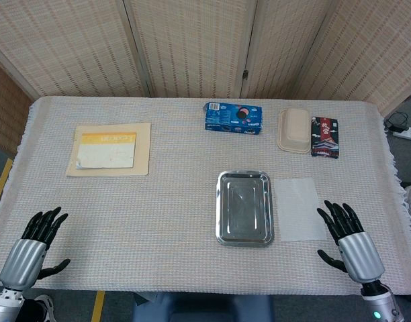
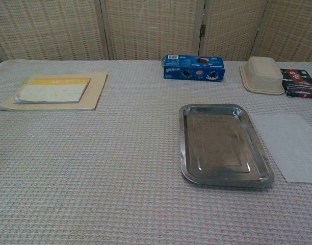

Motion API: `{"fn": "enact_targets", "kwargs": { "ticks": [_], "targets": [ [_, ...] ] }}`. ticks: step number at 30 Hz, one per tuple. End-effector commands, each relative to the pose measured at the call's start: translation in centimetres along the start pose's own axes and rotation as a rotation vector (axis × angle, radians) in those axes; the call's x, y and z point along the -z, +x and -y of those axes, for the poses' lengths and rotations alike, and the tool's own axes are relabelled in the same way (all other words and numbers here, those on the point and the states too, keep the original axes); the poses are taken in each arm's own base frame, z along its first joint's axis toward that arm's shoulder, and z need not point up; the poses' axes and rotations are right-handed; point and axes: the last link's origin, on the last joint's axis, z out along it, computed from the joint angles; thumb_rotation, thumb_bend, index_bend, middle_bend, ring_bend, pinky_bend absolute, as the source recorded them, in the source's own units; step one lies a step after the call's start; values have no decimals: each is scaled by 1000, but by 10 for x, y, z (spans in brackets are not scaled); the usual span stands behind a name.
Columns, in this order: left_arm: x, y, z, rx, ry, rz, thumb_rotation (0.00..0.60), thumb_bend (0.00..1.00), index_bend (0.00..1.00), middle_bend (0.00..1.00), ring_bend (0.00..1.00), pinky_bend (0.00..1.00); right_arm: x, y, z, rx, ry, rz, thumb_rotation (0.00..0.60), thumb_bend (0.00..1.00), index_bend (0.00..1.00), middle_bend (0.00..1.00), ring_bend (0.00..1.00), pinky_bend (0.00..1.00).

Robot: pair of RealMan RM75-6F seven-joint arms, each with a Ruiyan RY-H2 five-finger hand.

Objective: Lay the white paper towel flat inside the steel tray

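The right hand (image 1: 344, 230) hovers at the near right corner of the tabletop (image 1: 165, 201), fingers spread apart and holding nothing, its fingertips just at the near right corner of the white paper towel (image 1: 299, 208). The left hand (image 1: 39, 235) sits far off at the near left corner, likewise splayed and empty. Neither hand shows in the chest view.

The paper towel lies flat on the woven cloth, at three o'clock from the steel tray (image 1: 244, 207), its left edge just beside the tray's right rim, whether touching or a sliver apart I cannot tell. The tray is bare inside and shiny.

By my reckoning the sheet will be nearly weightless, limp and easy to crumple, and it lies so flush with the textured cloth that getting under an edge will be the hard part. A pinch at the near right corner, closest to the right hand, looks the natural hold; lifting there would let the rest trail and drape. It may fold or flutter on the way across, and the slick tray floor gives it little to cling to.

Beyond the tray, at twelve o'clock, sits a blue biscuit box (image 1: 234, 117).
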Motion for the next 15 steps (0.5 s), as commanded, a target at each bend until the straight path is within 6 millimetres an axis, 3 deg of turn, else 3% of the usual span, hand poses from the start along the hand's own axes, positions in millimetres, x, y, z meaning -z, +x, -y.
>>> {"fn": "enact_targets", "kwargs": {
  "ticks": [1, 11, 15],
  "targets": [
    [0, 1, -1, 2, 2, -1, 600, 213, 0, 0, 0, 0, -1, -3, -2, 7, -21, 10, 600, 222, 0, 0, 0, 0],
    [4, 4, -11, 63, -26, 22, 600, 213, 0, 0, 0, 0, 4, -9, 4, -14, -8, 66, 600, 223, 0, 0, 0, 0],
    [6, 4, -9, 66, -16, 26, 600, 213, 0, 0, 0, 0, 2, -20, -5, 14, 1, 132, 600, 223, 12, 0, 0, 0]
  ]
}}
